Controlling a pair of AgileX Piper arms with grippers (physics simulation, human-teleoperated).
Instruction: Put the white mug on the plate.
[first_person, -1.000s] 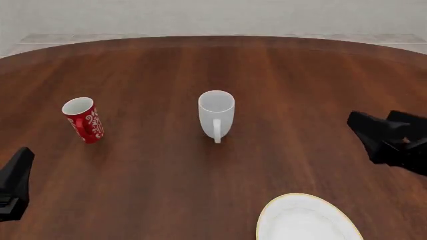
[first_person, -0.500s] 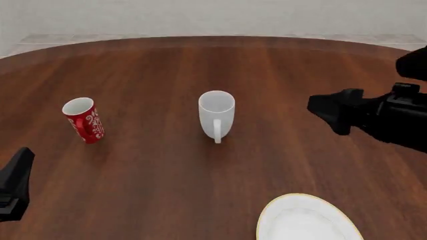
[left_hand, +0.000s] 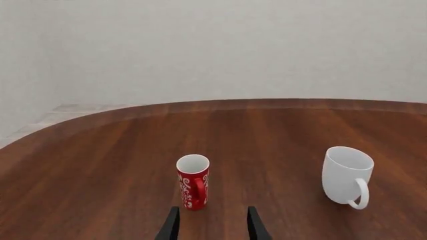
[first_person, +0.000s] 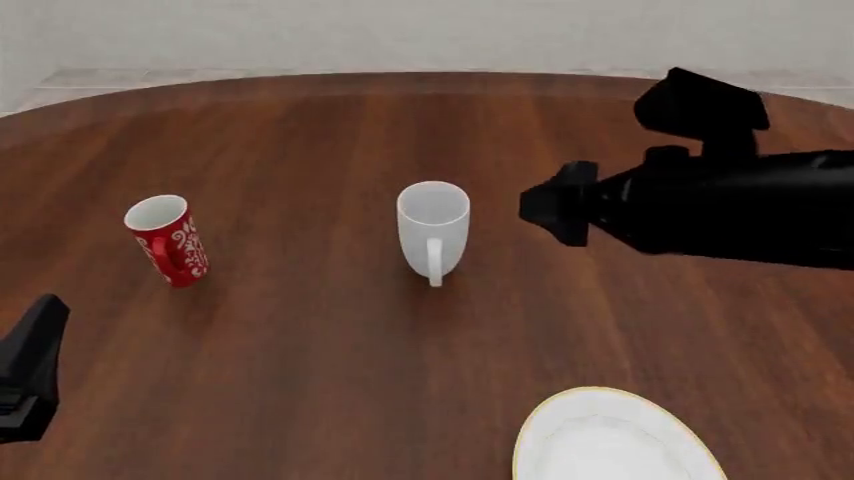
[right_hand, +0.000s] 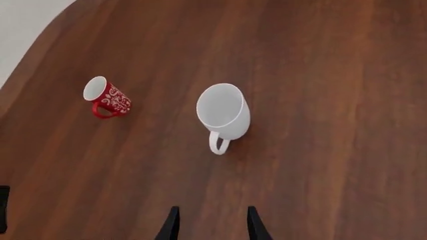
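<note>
The white mug (first_person: 434, 230) stands upright at the table's middle, its handle turned toward the near edge; both wrist views also show this mug (left_hand: 345, 175) (right_hand: 225, 111). The plate (first_person: 607, 440), white with a gold rim, lies at the near edge to the right and is partly cut off. My right gripper (first_person: 551, 207) hovers just right of the mug, apart from it. In its wrist view the right gripper (right_hand: 212, 225) is open and holds nothing. My left gripper (first_person: 44, 325) sits low at the near left, and its wrist view shows the left gripper (left_hand: 212, 227) open and holding nothing.
A red mug (first_person: 168, 240) with a white swirl pattern stands on the left side of the wooden table (first_person: 307, 370). This red mug (left_hand: 193, 181) is straight ahead of the left gripper. It shows in the right wrist view too (right_hand: 108, 97). A pale wall lies beyond the table's far edge.
My right arm has swung in from the right edge, leftward and farther out over the table, ending beside the white mug. The left arm, both mugs and the plate are unmoved.
</note>
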